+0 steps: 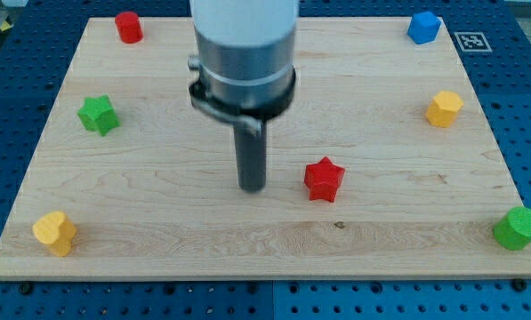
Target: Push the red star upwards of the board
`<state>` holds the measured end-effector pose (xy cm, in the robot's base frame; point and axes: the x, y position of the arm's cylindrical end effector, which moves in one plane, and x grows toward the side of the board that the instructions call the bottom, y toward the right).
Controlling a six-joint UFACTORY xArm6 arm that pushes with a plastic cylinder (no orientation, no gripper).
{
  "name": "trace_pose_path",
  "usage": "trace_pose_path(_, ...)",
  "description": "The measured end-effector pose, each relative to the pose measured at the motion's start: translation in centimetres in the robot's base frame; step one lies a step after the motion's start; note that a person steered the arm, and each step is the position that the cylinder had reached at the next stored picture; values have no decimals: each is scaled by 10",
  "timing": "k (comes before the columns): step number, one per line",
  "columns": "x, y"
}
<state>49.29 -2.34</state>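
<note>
The red star [324, 179] lies on the wooden board [158, 222], a little right of the middle and below it. My tip [252, 188] rests on the board to the left of the star, at about its height, with a clear gap between them. The arm's body rises above the tip and hides part of the board's top middle.
A red cylinder [128, 27] sits at the top left, a green star [98, 115] at the left, a yellow block [53, 233] at the bottom left. A blue block [423, 27] and a yellow block [443, 108] sit at the right, a green cylinder [518, 228] at the bottom right.
</note>
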Motion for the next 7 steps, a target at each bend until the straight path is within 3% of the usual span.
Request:
trace_pose_path(2,-114,-31)
trace_pose_path(4,-139,-108)
trace_pose_path(7,-173,-161)
